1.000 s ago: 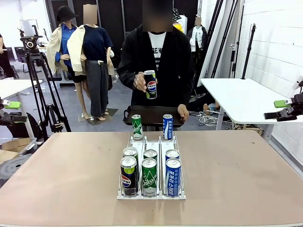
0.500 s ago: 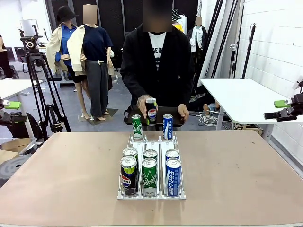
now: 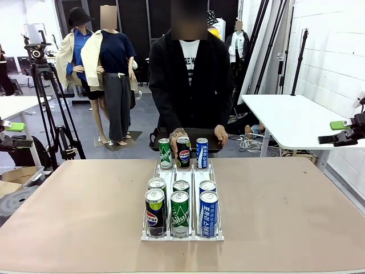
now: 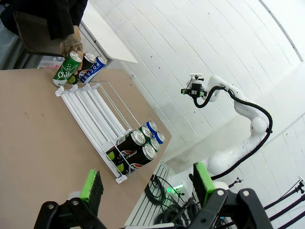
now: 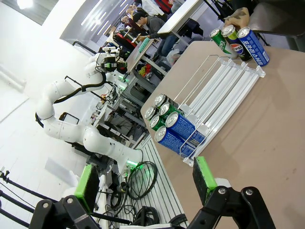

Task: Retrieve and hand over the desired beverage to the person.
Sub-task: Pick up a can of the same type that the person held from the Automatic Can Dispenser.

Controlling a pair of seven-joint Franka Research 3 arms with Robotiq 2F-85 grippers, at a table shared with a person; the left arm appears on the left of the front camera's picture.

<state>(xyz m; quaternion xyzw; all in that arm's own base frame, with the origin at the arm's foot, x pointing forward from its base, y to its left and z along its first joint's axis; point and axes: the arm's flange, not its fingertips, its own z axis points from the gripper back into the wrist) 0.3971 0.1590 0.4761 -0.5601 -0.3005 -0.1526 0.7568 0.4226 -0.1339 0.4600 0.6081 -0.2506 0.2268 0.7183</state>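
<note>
The person (image 3: 189,74) stands at the far side of the table, one hand (image 3: 176,135) on a Pepsi can (image 3: 183,152). That can stands at the far end of the white rack (image 3: 182,171), between a green can (image 3: 165,153) and a blue can (image 3: 202,152). Several more cans crowd the rack's near end, with a Pepsi (image 3: 154,212), a green can (image 3: 179,214) and a blue can (image 3: 209,213) in front. My left gripper (image 3: 14,135) (image 4: 147,183) hangs open off the table's left side. My right gripper (image 3: 333,131) (image 5: 145,179) hangs open off the right side. Both hold nothing.
The person's other hand (image 3: 220,136) rests on a black tray (image 3: 199,137) behind the table. A camera tripod (image 3: 48,97) stands at the back left and a white table (image 3: 285,117) at the back right. Bare tabletop (image 3: 296,211) lies on both sides of the rack.
The person has lowered the Pepsi can from chest height and set it down at the rack's far end, between the green and blue cans. Both arms stayed still.
</note>
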